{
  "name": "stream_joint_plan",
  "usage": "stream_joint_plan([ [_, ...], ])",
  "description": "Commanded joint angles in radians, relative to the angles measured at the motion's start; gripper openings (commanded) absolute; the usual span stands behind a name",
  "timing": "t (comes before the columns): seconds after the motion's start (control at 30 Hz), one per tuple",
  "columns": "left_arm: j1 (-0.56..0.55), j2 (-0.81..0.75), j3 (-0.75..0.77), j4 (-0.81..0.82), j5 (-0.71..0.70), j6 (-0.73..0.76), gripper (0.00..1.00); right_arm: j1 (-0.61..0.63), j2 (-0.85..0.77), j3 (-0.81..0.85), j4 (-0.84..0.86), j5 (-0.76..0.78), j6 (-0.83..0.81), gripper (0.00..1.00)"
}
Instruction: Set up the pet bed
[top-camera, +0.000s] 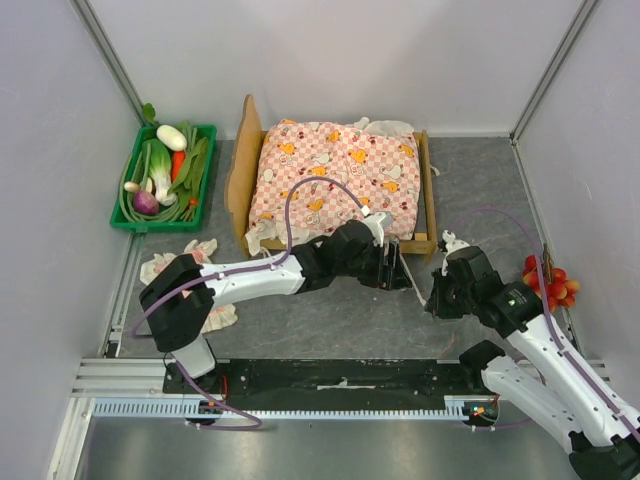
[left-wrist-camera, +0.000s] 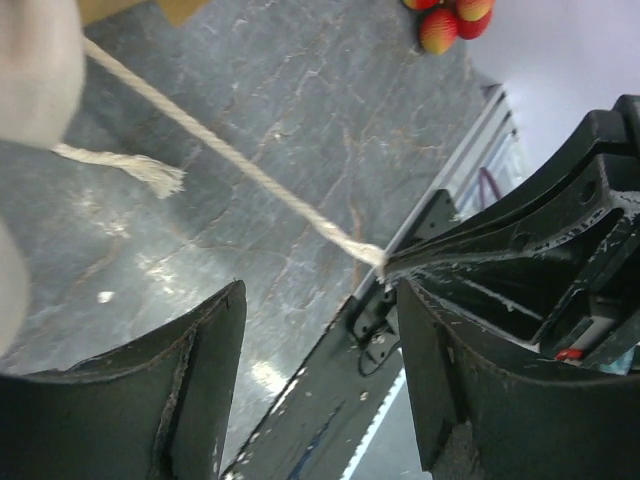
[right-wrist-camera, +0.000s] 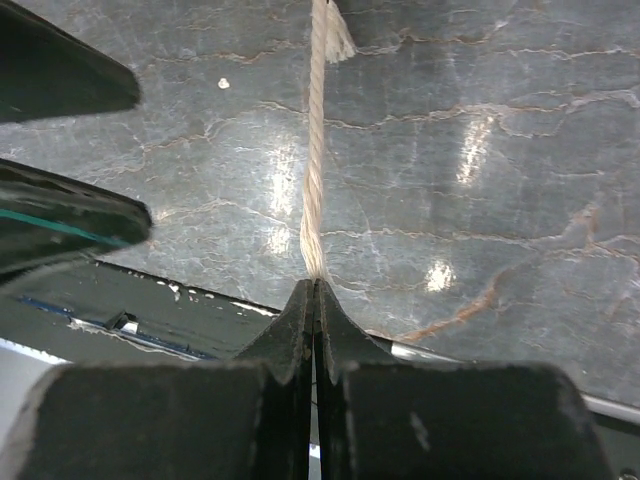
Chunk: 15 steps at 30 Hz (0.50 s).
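Note:
The pet bed (top-camera: 241, 165) stands at the back middle, a light-wood frame with its curved headboard on the left. A pink-checked mattress (top-camera: 335, 175) lies in it. From the bed's front right corner a cream string (top-camera: 417, 282) runs taut to my right gripper (top-camera: 432, 302). In the right wrist view that gripper (right-wrist-camera: 315, 285) is shut on the string (right-wrist-camera: 316, 150). My left gripper (top-camera: 395, 268) hovers by the same corner. It (left-wrist-camera: 320, 300) stands open with nothing between its fingers, the string (left-wrist-camera: 230, 160) passing beyond them. A second frayed string end (left-wrist-camera: 150, 172) lies on the table.
A green crate (top-camera: 123, 224) of vegetables sits at the back left. A small pink frilled pillow (top-camera: 190, 252) lies partly under my left arm. Red and orange fruits (top-camera: 552, 283) rest by the right wall. Metal rails (top-camera: 330, 385) run along the near edge.

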Motion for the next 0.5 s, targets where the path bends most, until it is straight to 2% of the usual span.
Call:
stream_joint_plan([
  [0.0,-0.014,0.041,-0.103,0.302,0.008,-0.280,0.68,0.004,-0.025,-0.051,0.094,-0.079,0.029,0.00],
  [0.1,-0.014,0.080,-0.144,0.397,-0.006,-0.407,0.68,0.004,-0.040,-0.083,0.126,-0.087,0.044,0.00],
  [0.47,-0.048,0.169,-0.181,0.561,-0.039,-0.584,0.65,0.004,-0.117,-0.147,0.203,-0.101,0.096,0.00],
])
